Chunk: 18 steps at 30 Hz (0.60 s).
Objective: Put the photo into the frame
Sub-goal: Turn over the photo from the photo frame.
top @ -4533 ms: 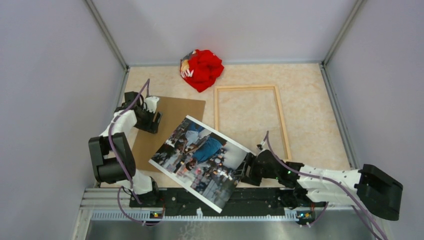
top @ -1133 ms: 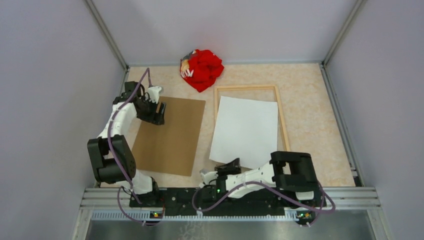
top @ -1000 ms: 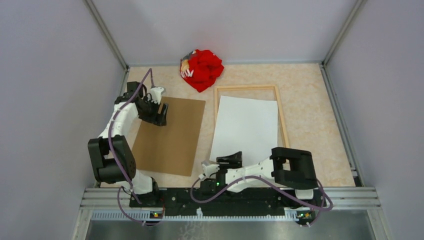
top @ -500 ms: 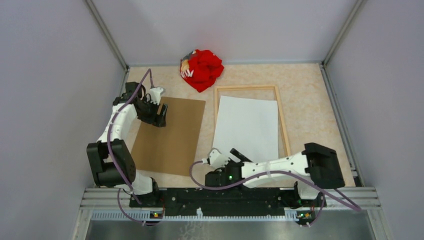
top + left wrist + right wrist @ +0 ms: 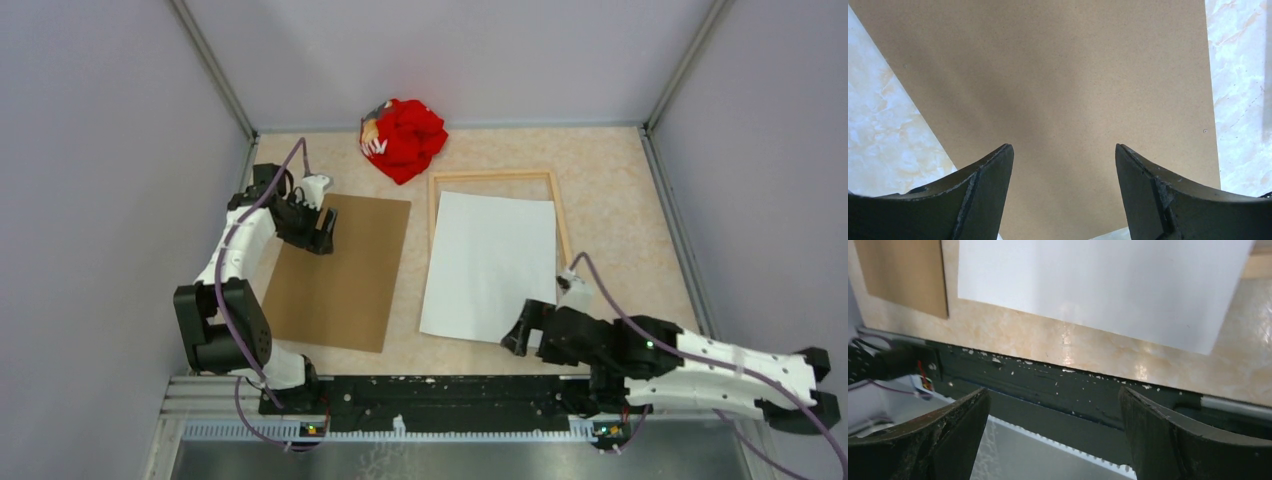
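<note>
R claw wide, empty, just off photo's near edge. Photo face-down, skewed over frame, near-left corner outside rail. Prob light, floppy, slick: pinch a corner. L claw wide, empty, over board.

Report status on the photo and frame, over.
Both claws open: left claw over the backing board, right claw clear of the photo. Photo white side up, skewed over the left rail of the frame, not seated. Nothing on top.
</note>
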Tool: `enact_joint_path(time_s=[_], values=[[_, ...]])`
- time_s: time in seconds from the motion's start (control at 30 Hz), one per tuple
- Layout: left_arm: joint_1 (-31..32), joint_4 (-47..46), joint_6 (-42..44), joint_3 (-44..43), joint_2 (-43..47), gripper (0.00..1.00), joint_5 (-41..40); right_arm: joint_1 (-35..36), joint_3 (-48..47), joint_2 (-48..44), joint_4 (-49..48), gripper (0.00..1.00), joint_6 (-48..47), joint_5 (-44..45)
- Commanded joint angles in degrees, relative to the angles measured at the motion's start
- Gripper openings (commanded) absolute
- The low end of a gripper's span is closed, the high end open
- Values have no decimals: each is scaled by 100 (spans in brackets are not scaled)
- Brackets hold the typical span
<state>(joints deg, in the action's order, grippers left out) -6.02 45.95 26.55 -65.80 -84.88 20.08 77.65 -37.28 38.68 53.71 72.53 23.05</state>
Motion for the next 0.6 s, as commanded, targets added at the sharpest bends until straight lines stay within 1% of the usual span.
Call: enact_joint_path(time_s=[0.0, 0.07, 0.2, 0.33, 0.37, 0.43, 0.5, 0.57], values=[[120, -42, -31, -42, 118, 81, 14, -376, 504, -1162, 941, 99, 1613, -137], [159, -67, -55, 2, 120, 81, -9, -381, 511, -1104, 1223, 99, 1758, -45], [186, -114, -125, 62, 118, 81, -10, -388, 408, -629, 1512, 99, 1984, 345], [188, -136, -140, 93, 138, 81, -29, -583, 593, -537, 1427, 99, 2105, 622], [189, -141, -141, 102, 137, 81, -34, -670, 664, -479, 1306, 99, 2040, 649], [187, -175, -129, 129, 143, 81, -44, -879, 745, -135, 698, 99, 1627, 625], [188, -191, -141, 133, 115, 81, -48, -1345, 679, 538, -363, 99, 779, 352], [189, -167, -145, 115, 114, 81, -67, -1559, 328, 1375, -1117, 99, 154, 150]])
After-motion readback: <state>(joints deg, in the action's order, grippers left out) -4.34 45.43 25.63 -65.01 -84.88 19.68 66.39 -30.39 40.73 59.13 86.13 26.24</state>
